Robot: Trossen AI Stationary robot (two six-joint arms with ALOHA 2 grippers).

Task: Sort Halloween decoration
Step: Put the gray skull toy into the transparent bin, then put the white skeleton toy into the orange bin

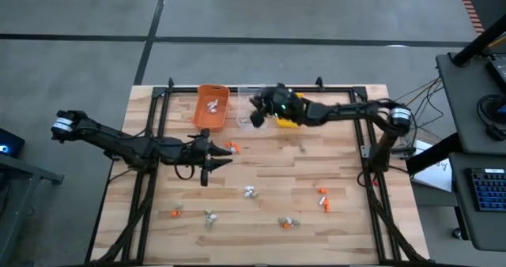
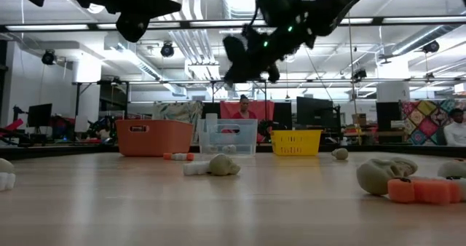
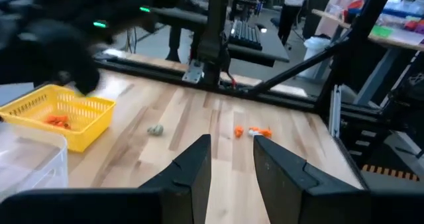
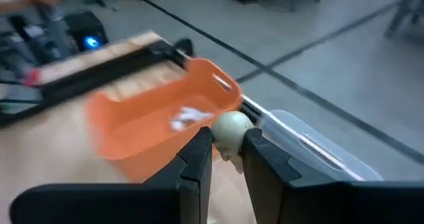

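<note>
Tiny trinkets lie scattered on the wooden table: orange ones [image 1: 231, 147] [image 1: 322, 192], white ones [image 1: 250, 192] and grey-tan ones [image 2: 222, 166] [image 2: 386, 175]. My right gripper [image 1: 257, 110] [image 4: 226, 148] hangs above the table's far side, over the clear bin [image 1: 245, 99], and is shut on a grey-tan trinket [image 4: 230, 128]. My left gripper [image 1: 217, 158] [image 3: 232, 158] hovers over the table's left middle, open, with nothing between its fingers. White trinkets [image 4: 187, 116] lie in the orange bin, and orange ones [image 3: 58, 120] lie in the yellow bin [image 3: 59, 111]. My right gripper pinches the rounded grey-tan trinket [image 4: 232, 132] between its two fingertips, at their free ends. The trinket is lifted clear of the table and sits above the bins' rims.
The three bins stand in a row along the far edge; my right arm covers most of the yellow bin [image 2: 297, 142] in the high view. A black frame rail [image 1: 150, 133] runs around the table. Bare wood [image 1: 277, 168] lies between the trinket clusters. People stand beyond the far edge.
</note>
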